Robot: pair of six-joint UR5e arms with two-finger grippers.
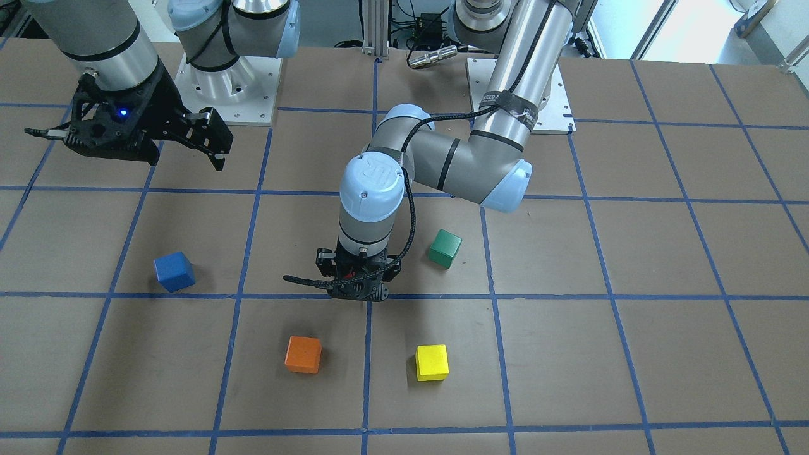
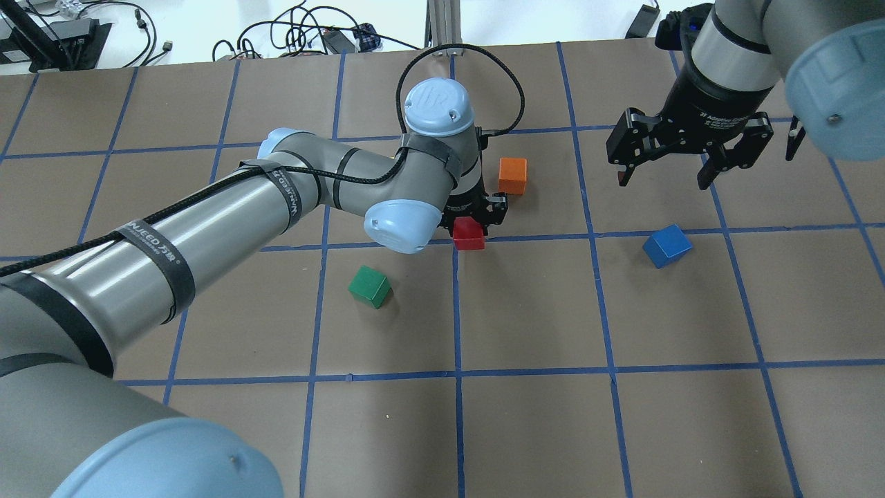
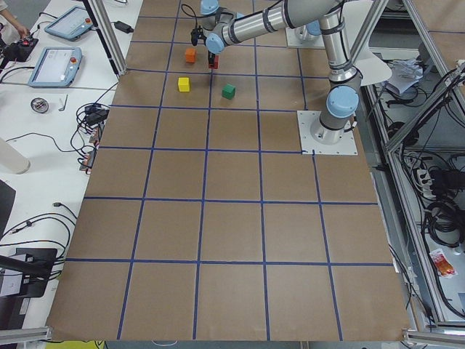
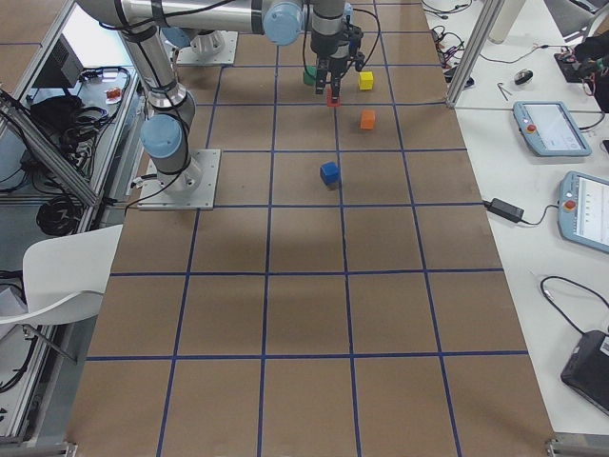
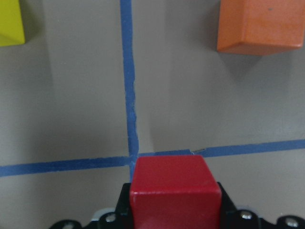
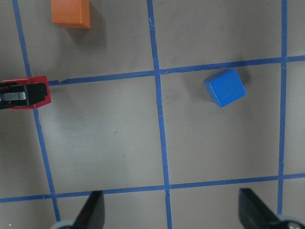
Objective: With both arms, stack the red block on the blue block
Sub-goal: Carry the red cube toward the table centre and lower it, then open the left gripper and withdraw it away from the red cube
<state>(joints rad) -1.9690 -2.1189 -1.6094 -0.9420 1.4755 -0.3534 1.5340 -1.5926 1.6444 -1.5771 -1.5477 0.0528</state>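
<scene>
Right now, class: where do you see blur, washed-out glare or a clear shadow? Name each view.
Left wrist view: the red block looms close and slightly soft; the orange block throws a shadow below it. Overhead view: floor beyond the table is washed out white. Front-facing view: bright glare top right.

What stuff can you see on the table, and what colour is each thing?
table: one, brown with blue tape squares, under everything
red block: one, red, between the left pincer's fingers at a tape crossing
blue block: one, blue, alone on the right arm's side
green block: one, green, on the robot's side of the red block
orange block: one, orange, just beyond the red block
yellow block: one, yellow, beside the orange block
arms: two, silver-grey with light-blue caps, left arm and right arm
left pincer: one, black, shut on the red block
right pincer: one, black, open, above the table near the blue block
</scene>
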